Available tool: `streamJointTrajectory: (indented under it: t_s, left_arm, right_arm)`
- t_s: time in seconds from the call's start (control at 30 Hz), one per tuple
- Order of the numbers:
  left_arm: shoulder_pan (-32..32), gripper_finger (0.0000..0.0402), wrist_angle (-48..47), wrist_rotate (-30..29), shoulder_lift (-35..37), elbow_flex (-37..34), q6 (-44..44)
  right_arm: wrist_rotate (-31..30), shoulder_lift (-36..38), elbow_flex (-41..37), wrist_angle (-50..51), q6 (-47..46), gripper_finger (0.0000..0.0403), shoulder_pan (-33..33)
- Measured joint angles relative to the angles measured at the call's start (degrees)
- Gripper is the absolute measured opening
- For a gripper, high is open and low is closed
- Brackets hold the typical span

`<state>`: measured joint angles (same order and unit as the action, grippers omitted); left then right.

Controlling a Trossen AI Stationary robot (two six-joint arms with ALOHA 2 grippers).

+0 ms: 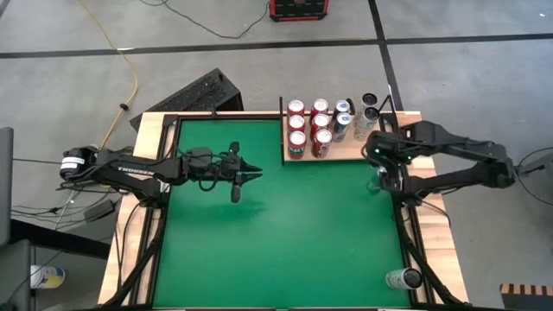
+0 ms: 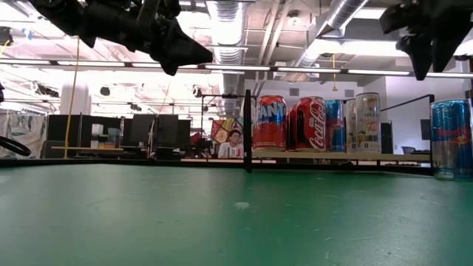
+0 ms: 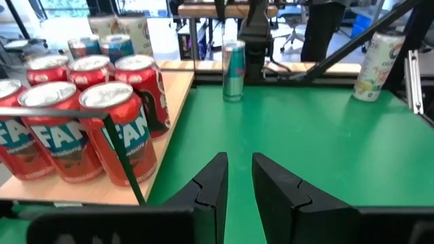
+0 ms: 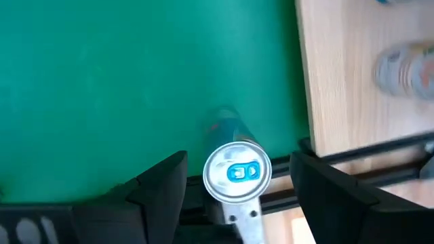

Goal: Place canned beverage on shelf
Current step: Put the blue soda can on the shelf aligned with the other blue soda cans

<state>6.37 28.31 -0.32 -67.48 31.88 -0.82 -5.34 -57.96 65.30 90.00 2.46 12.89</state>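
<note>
slim blue-and-silver can [image 4: 237, 171] standing upright on the green table [image 1: 285, 233], just off the shelf's [image 1: 346, 154] right end, by the table's right edge. shelf already packed with red cans [image 1: 308, 128] plus a few taller ones at the right side. right gripper [image 4: 239, 177] hanging straight above the can, fingers spread wide either side of the blue-tabbed lid, nothing held. not down around the body yet, going by the low view where the can [image 2: 451, 139] stands clear under the arm.

left gripper [image 3: 237, 183] parked over mid-table, fingers pinched together, empty, pointing toward the table's right edge.

handling guess: rigid but thin-walled aluminium, smooth and probably a bit slippery, so dents if crushed and slides if barely held. tall and narrow, so tippy if nudged near the top. best bet looks like a squeeze across the round body around mid-height, not the rim or the tab. can't tell if full or empty, so weight unknown.
</note>
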Motion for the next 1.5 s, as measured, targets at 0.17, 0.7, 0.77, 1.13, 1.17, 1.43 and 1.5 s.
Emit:
streamJointTrajectory:
  t_s: [0.17,0.7,0.77,1.13,1.17,1.43,1.5]
  left_arm:
    - [0.0,0.0056,-1.1,0.0,0.0,0.0,0.0]
    - [0.0,0.0056,-1.2,-0.1,0.0,0.0,-0.2]
    - [0.0,0.0056,-1.7,-0.1,0.0,0.0,-0.2]
    - [0.0,0.0056,-2.1,-0.1,0.0,0.0,-0.1]
    - [0.0,0.0056,-2.0,-0.1,0.0,0.0,-0.1]
    - [0.0,0.0056,-1.7,-0.1,0.0,0.0,0.0]
    - [0.0,0.0056,-1.4,-0.1,0.0,0.0,0.0]
  right_arm:
    - [0.0,-0.2,0.0,0.0,-5.3,0.0286,2.3]
    - [0.1,-3.1,0.1,0.0,-6.6,0.0287,5.6]
    - [0.2,-2.5,0.1,0.0,-6.6,0.0287,5.7]
    - [-1.5,3.3,0.1,0.0,-10.9,0.0287,7.2]
    - [-2.3,3.6,0.1,0.0,-11.7,0.0287,7.2]
    - [-2.4,3.8,0.1,0.0,-10.7,0.0286,7.1]
    - [-2.3,3.4,0.1,0.0,-12.1,0.0286,7.1]
